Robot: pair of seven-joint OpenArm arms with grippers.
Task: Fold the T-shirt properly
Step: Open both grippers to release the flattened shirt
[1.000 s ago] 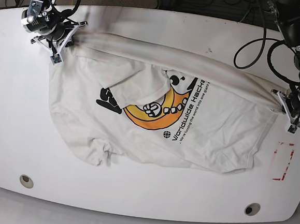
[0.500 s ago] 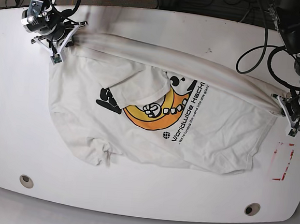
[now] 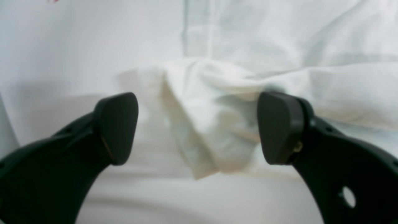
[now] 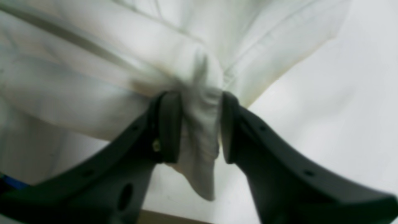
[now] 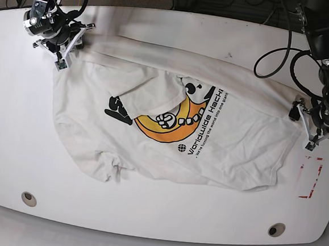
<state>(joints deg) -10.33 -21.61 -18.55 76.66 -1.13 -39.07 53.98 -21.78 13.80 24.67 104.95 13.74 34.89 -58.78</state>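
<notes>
The off-white T-shirt (image 5: 237, 146) lies spread on the white table (image 5: 145, 224), print up, with an orange graphic (image 5: 170, 126) in the middle and its far edge folded over. My left gripper (image 3: 199, 127) stands wide open at the shirt's right corner (image 3: 202, 130), which lies loose between the fingers and touches neither; in the base view this gripper (image 5: 302, 119) is at the right. My right gripper (image 4: 199, 124) at the far-left corner (image 5: 73, 47) has its jaws parted a little, with a bunched fold of cloth (image 4: 200, 137) still between the pads.
A red-outlined rectangle (image 5: 309, 177) is marked on the table just right of the shirt. Two round holes (image 5: 28, 198) (image 5: 276, 229) sit near the front edge. Black cables (image 5: 272, 57) loop over the table behind the left arm.
Both grippers have opened, the left one wide and the right one only partly. The shirt's right corner has dropped from the left gripper, which shifted slightly towards the shirt.
</notes>
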